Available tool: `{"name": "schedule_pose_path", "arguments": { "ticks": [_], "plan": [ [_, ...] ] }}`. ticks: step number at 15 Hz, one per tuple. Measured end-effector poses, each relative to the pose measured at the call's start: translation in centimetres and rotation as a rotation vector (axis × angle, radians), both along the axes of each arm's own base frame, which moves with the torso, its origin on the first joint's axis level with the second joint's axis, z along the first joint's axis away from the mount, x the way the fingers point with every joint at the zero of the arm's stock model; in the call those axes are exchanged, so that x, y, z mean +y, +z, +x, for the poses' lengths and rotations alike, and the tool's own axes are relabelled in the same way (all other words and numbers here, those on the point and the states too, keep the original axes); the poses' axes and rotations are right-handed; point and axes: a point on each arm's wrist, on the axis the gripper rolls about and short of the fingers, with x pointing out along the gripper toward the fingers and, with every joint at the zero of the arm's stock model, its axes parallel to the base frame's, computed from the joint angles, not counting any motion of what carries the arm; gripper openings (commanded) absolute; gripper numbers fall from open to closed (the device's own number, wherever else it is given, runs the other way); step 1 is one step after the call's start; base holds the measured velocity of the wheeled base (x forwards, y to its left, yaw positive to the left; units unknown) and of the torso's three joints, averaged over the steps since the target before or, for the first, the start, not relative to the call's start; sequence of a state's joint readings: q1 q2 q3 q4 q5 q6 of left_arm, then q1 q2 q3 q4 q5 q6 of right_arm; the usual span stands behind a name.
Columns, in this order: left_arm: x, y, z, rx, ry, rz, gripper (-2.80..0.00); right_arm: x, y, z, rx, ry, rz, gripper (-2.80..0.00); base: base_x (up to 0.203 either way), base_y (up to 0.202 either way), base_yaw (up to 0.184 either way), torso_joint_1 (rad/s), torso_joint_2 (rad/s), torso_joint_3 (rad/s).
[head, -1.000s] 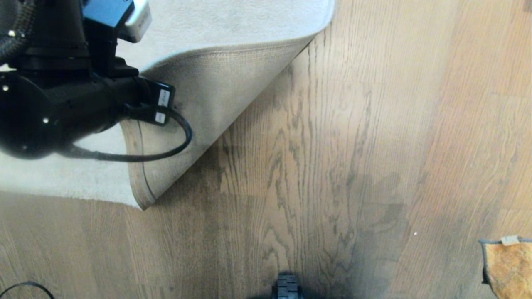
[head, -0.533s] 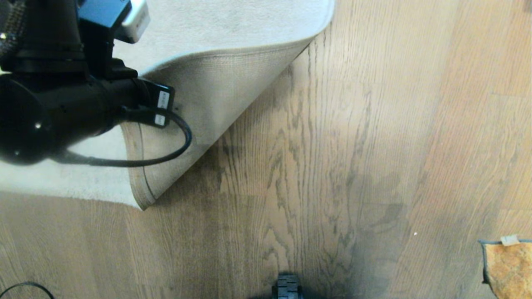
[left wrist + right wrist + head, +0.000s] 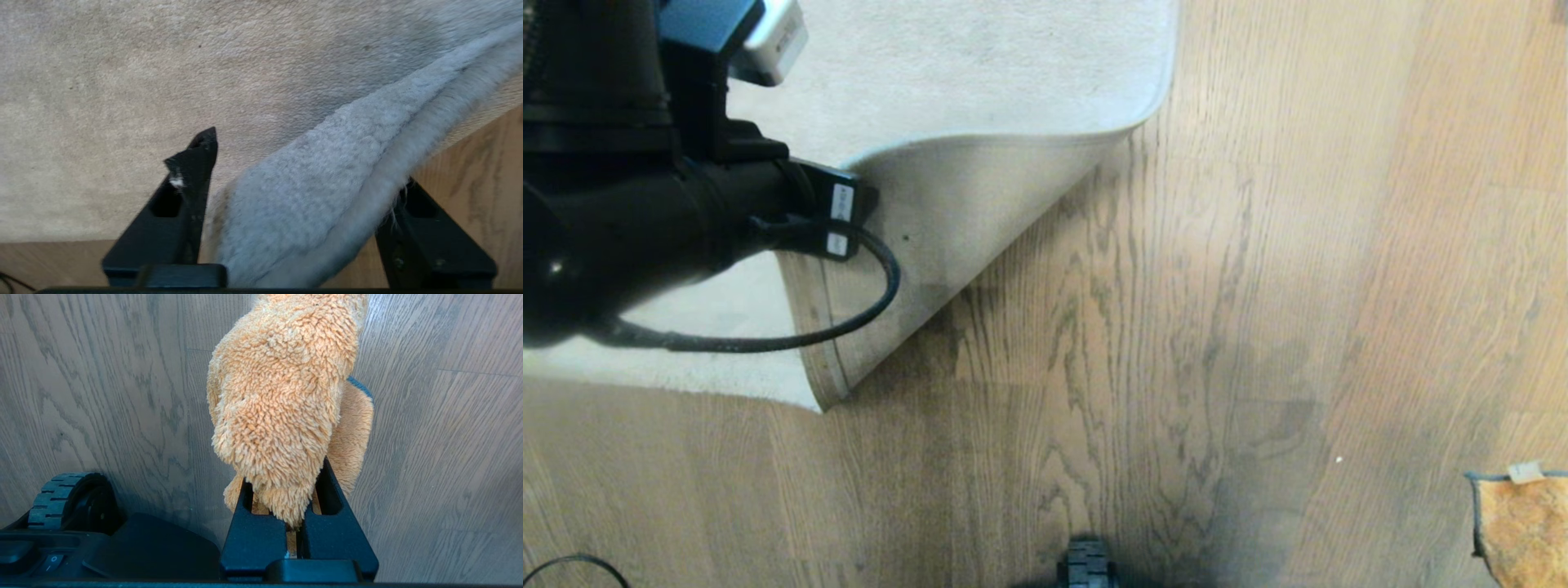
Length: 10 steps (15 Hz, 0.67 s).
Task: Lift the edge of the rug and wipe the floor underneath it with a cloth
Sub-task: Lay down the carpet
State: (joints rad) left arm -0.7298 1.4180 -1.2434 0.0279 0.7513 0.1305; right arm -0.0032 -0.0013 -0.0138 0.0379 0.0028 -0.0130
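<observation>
Floor (image 3: 1176, 327) bare; right wrist view alone shows jaws pinching cloth (image 3: 282, 396)

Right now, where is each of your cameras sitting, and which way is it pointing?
Head view: on the head, facing down at the floor and folded-back rug edge; left arm and base wheel show.
Left wrist view: behind the open left gripper, facing the rug edge between its fingers.
Right wrist view: behind the right gripper, shut on the cloth, facing floor.
Head and right wrist views share the cloth and wheel.
</observation>
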Motion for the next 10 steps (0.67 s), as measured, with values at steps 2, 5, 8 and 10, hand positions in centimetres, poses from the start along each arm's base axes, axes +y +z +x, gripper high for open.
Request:
{"name": "schedule_pose_path", "arguments": {
  "ticks": [2,5,8,10],
  "plan": [
    [-0.2,0.0,-0.5,-0.003,-0.019,-0.007,0.0,0.0,0.0,0.0,0.0,0.0,0.0,-2.8,0.0,0.0,0.0,0.0,0.0,0.0],
    [-0.7,0.3,-1.5,-0.013,-0.063,-0.048,0.0,0.0,0.0,0.0,0.0,0.0,0.0,-2.8,0.0,0.0,0.0,0.0,0.0,0.0],
    [-1.0,0.7,-2.5,-0.024,-0.092,-0.147,0.0,0.0,0.0,0.0,0.0,0.0,0.0,-2.8,0.0,0.0,0.0,0.0,0.0,0.0],
    [-1.0,1.1,-2.8,-0.041,-0.1,-0.207,0.0,0.0,0.0,0.0,0.0,0.0,0.0,-2.8,0.0,0.0,0.0,0.0,0.0,0.0]
  ]
}}
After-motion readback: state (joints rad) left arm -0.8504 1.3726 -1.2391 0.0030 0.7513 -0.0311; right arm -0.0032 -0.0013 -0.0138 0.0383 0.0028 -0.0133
